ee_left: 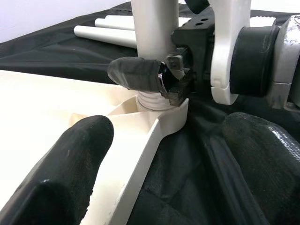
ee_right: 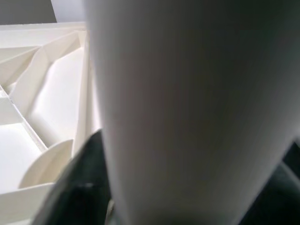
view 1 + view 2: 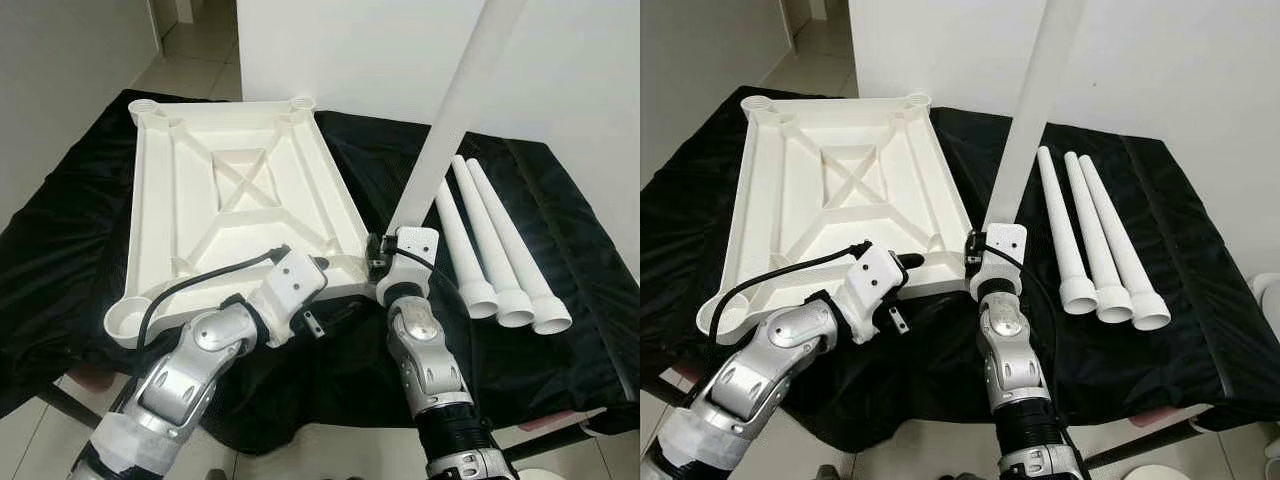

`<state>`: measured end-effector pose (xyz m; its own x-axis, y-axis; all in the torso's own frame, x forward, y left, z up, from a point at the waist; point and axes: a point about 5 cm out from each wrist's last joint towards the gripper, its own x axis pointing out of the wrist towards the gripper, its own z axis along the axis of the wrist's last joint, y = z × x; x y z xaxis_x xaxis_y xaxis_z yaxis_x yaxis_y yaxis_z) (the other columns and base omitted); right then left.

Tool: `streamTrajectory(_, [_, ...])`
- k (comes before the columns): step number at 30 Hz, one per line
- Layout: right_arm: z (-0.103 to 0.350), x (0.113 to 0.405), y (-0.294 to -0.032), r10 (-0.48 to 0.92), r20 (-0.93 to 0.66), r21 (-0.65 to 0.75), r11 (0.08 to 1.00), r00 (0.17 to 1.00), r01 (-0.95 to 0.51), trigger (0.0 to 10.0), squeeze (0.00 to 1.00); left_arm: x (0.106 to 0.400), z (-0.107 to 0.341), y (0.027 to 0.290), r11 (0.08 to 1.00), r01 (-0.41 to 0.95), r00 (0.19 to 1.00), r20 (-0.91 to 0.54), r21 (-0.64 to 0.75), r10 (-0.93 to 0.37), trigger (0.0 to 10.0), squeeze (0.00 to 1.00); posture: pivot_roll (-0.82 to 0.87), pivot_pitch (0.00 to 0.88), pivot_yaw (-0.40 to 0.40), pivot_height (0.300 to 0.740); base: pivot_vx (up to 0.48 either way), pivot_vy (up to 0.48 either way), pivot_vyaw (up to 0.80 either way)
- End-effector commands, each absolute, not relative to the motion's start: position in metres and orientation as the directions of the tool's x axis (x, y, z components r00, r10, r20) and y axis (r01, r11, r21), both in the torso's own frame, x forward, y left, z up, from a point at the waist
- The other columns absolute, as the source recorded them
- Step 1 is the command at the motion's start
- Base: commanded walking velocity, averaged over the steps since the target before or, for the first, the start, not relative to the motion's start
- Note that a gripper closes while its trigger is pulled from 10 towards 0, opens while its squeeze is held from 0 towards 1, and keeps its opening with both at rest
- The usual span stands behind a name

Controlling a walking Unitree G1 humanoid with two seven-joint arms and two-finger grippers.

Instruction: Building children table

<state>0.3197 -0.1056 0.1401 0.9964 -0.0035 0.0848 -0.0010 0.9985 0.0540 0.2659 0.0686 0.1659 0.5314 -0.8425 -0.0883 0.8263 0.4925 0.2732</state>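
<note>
The white tabletop lies upside down on the black-draped surface, toward its left side, ribs up. 1 leg stands upright in the socket at the tabletop's near right corner; the left wrist view shows its threaded end just entering the socket, so I judge it only partly seated. 3 more legs lie side by side near the surface's right edge, well apart from the tabletop, so 3 corners remain to be fitted. The right claw is closed around the standing leg just above the socket. The left claw spreads wide, holding nothing, its fingers on either side of the tabletop's near edge beside that corner.
</note>
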Motion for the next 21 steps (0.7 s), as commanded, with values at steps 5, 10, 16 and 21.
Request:
streamTrajectory(5, [0.14, 0.315, -0.105, 0.054, 0.101, 0.071, 0.996, 0.993, -0.061, 10.0, 1.0, 0.267, 0.166, 0.07, 0.492, 0.825, 0.532, -0.086, 0.279, -0.843, 10.0, 0.0, 0.06, 0.084, -0.072, 0.74, 0.0, 0.0, 0.0])
streamTrajectory(10, [0.148, 0.312, -0.113, 0.179, 0.134, 0.066, 0.98, 0.975, -0.189, 10.0, 0.44, 0.267, 0.167, 0.071, 0.507, 0.815, 0.546, -0.079, 0.281, -0.834, 10.0, 0.0, 0.07, 0.079, -0.092, 0.74, 0.0, 0.0, 0.0])
streamTrajectory(16, [0.147, 0.31, -0.122, 0.284, 0.141, 0.026, 0.957, 0.949, -0.29, 10.0, 0.0, 0.266, 0.166, 0.07, 0.508, 0.815, 0.546, -0.076, 0.279, -0.834, 10.0, 0.0, 0.06, 0.071, -0.095, 0.74, 0.0, 0.0, 0.0])
streamTrajectory(21, [0.144, 0.314, -0.134, 0.374, 0.134, -0.062, 0.927, 0.918, -0.369, 10.0, 0.0, 0.265, 0.165, 0.068, 0.502, 0.819, 0.539, -0.077, 0.278, -0.839, 10.0, 0.0, 0.05, 0.066, -0.097, 0.74, 0.0, 0.0, 0.0])
